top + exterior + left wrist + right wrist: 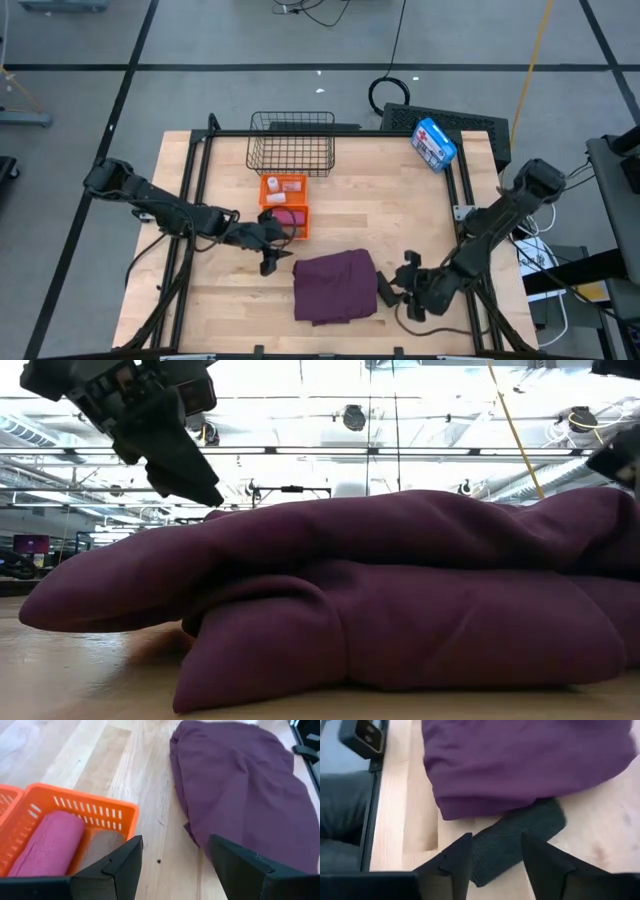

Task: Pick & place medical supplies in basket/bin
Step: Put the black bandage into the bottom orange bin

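The purple-maroon cloth (335, 286) lies folded on the table near its near edge and fills the low view (400, 600). The black roll (517, 840) lies on the wood at the cloth's right edge, its far end tucked under the cloth. My right gripper (495, 842) is open and tilted downward, with a finger on either side of the roll's near end. My left gripper (175, 845) is open and hovers between the orange bin (285, 206) and the cloth. The pink roll (47, 842) and brown roll (102, 845) lie in the bin's near compartment. Small white things (286, 185) sit in its far one. My right gripper's fingers (457, 855) stand on either side of the black roll's near end (485, 867), slanting down from the table's right. I cannot tell whether they touch it. The roll rests on the table.
The black wire basket (291, 143) stands at the table's far edge behind the bin. A blue-and-white box with a red cross (434, 143) sits at the far right corner. Bare wood lies left of the bin and between the cloth and the basket.
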Controlling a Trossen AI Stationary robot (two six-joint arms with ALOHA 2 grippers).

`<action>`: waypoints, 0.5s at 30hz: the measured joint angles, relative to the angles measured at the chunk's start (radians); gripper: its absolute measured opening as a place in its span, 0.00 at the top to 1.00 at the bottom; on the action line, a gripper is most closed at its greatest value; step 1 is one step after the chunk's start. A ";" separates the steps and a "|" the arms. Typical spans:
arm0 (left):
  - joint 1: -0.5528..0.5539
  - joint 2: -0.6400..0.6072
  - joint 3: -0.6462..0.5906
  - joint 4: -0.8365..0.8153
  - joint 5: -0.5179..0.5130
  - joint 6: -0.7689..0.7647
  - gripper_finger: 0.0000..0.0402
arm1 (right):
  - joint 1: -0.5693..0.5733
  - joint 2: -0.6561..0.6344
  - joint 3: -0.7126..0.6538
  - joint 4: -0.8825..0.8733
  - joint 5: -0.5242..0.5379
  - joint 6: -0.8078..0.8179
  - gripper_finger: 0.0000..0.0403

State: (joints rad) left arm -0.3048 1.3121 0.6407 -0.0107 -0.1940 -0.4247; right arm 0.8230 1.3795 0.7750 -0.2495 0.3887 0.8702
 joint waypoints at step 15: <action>0.003 0.000 0.000 0.095 0.000 0.002 0.41 | 0.008 0.153 0.000 0.121 -0.075 -0.071 0.35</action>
State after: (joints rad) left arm -0.3016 1.3121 0.6407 0.0841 -0.1936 -0.4223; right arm 0.8307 1.5325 0.7750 -0.1285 0.3133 0.7988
